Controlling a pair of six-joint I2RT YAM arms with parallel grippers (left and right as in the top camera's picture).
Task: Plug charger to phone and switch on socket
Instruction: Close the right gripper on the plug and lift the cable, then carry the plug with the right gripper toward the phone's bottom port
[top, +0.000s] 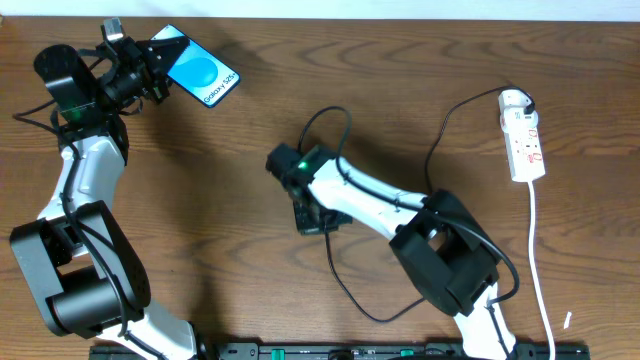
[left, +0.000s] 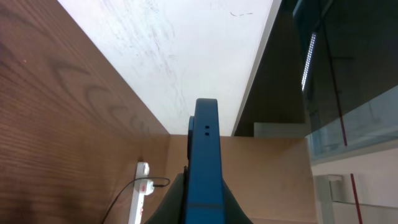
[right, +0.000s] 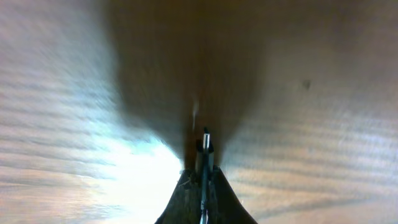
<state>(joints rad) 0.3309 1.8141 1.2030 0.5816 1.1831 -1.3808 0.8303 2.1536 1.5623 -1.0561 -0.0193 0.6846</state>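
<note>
Left gripper (top: 158, 62) is gripping the phone (top: 203, 72); right gripper (top: 312, 222) is pinching the charger (right: 204, 146) at its plug end.

Left jaws are closing on the phone's near end, holding it at the far left of the table (top: 300, 60), blue screen facing up toward the overhead camera; the left wrist view is showing it edge-on. Right jaws are pressing together on the plug, whose tip is pointing out past the fingertips over bare wood near table centre, well apart from the phone. The black cable is looping back to the socket (top: 524, 135), which is lying at the far right.
</note>
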